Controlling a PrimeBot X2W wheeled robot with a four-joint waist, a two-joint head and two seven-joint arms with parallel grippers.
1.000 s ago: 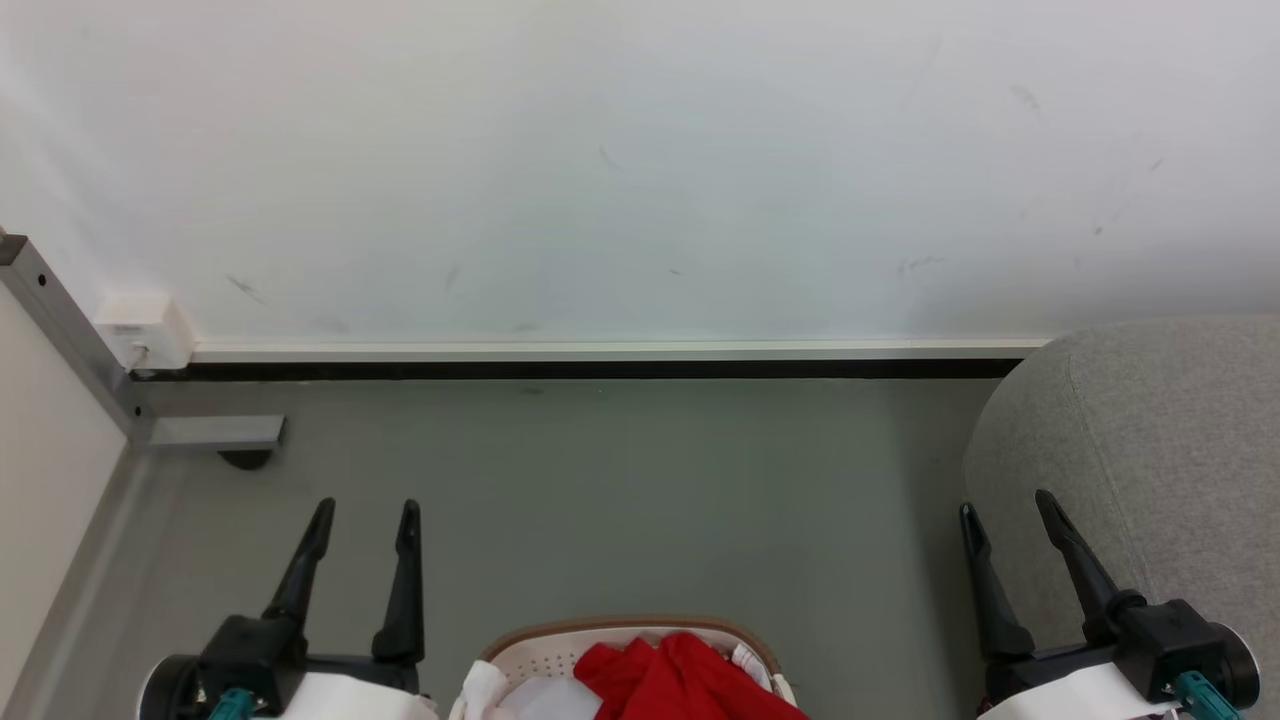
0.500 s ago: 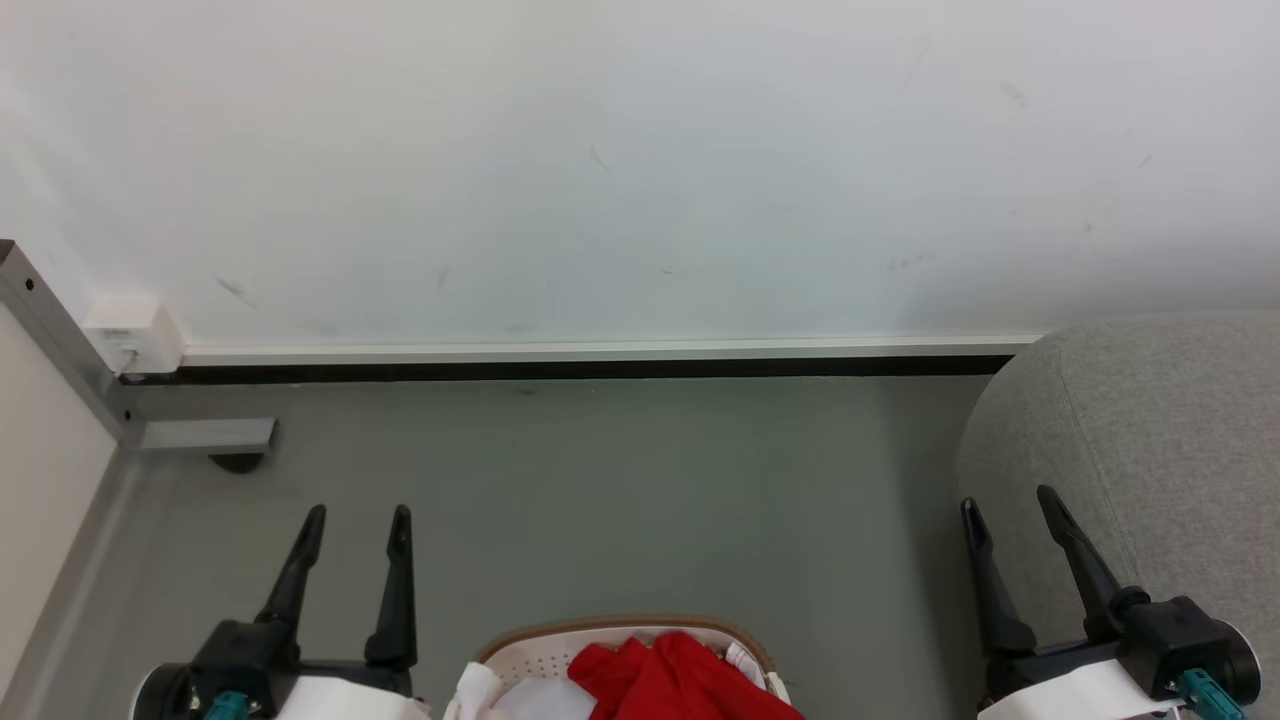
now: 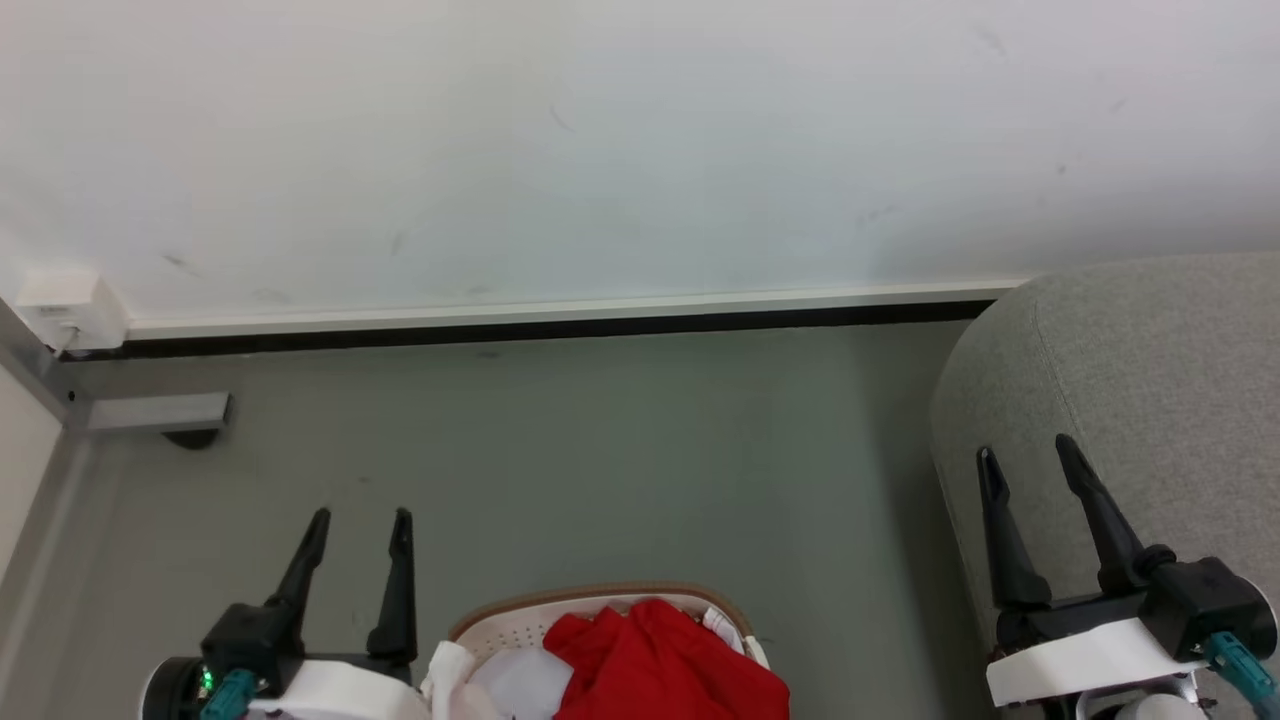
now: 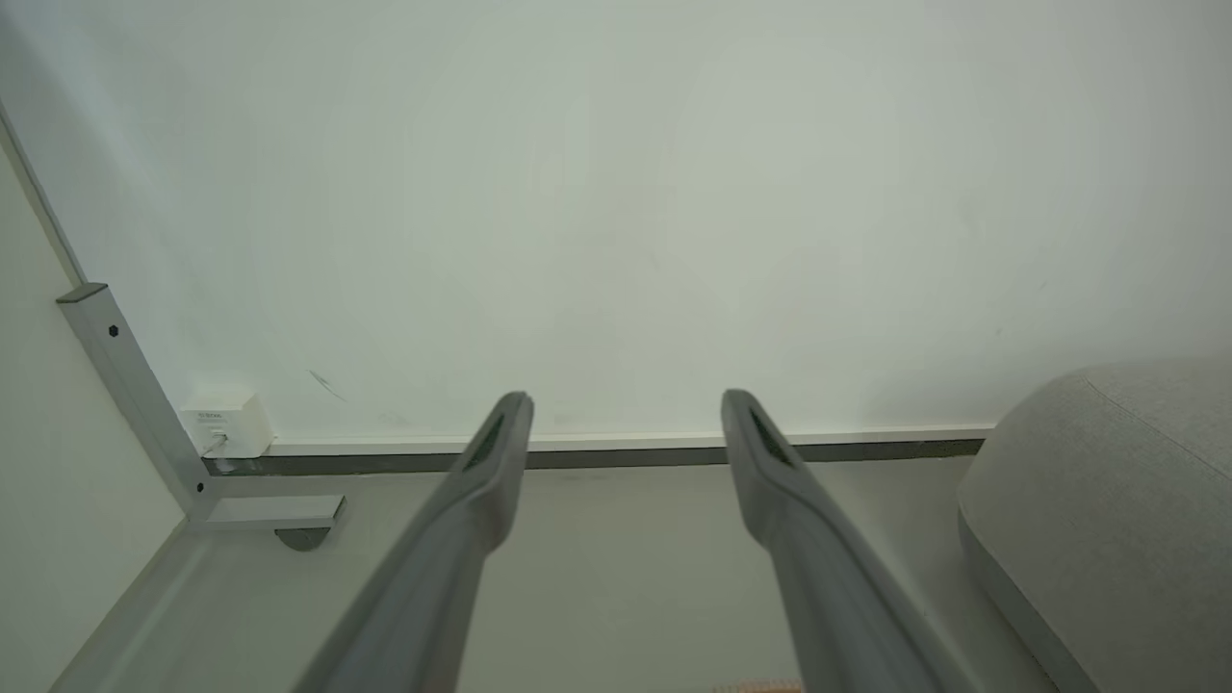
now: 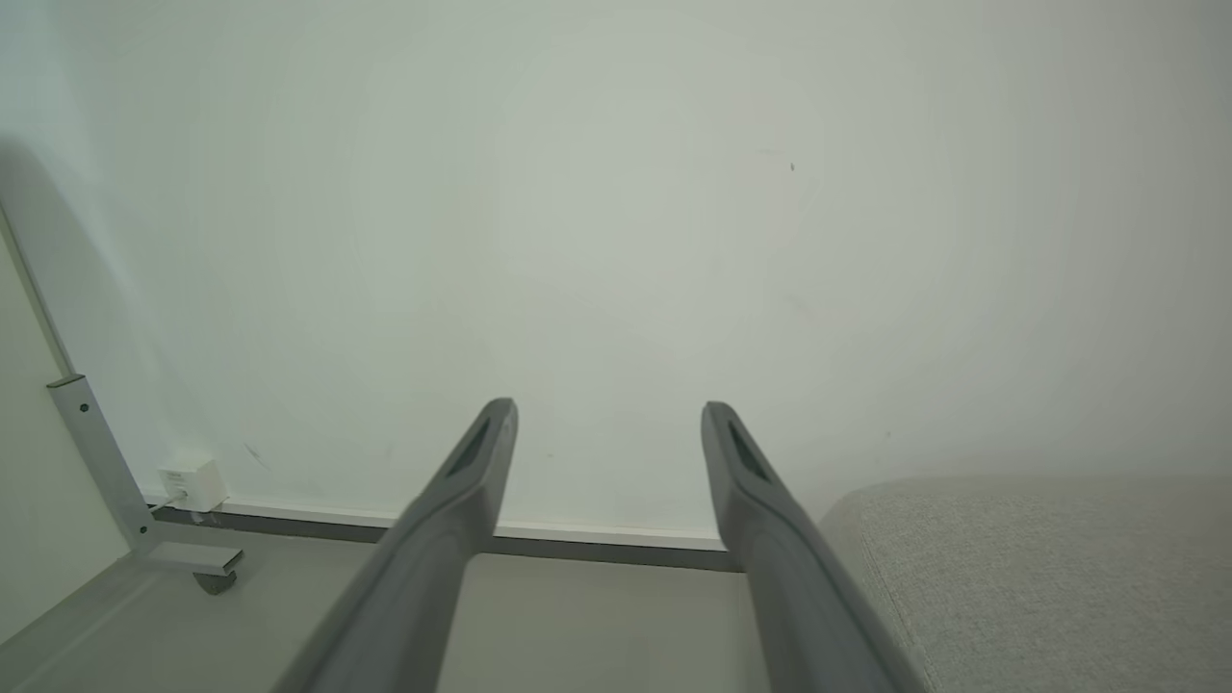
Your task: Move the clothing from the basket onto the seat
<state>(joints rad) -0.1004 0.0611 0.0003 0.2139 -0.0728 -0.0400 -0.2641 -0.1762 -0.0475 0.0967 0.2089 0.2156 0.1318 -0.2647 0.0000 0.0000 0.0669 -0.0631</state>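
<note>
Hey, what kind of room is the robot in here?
Likely an indoor room staged like a home, perhaps a test space: plain white wall, grey upholstered seat, and a basket of clothing on a smooth grey floor.

Bright, even light — soft shadow beside the seat (image 3: 1150, 380), and wrist views blur the near jaws.

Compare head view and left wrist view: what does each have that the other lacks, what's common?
Head view adds the red clothing in the holed cream basket beside a pale cloth, plus the open right gripper by the seat. Left wrist view adds the top end of the grey metal post and the slotted inner faces of the fingers of the left gripper; a brownish sliver at its bottom edge may be the basket rim. Shared: open left gripper, seat, wall, baseboard, white wall box, floor.
</note>
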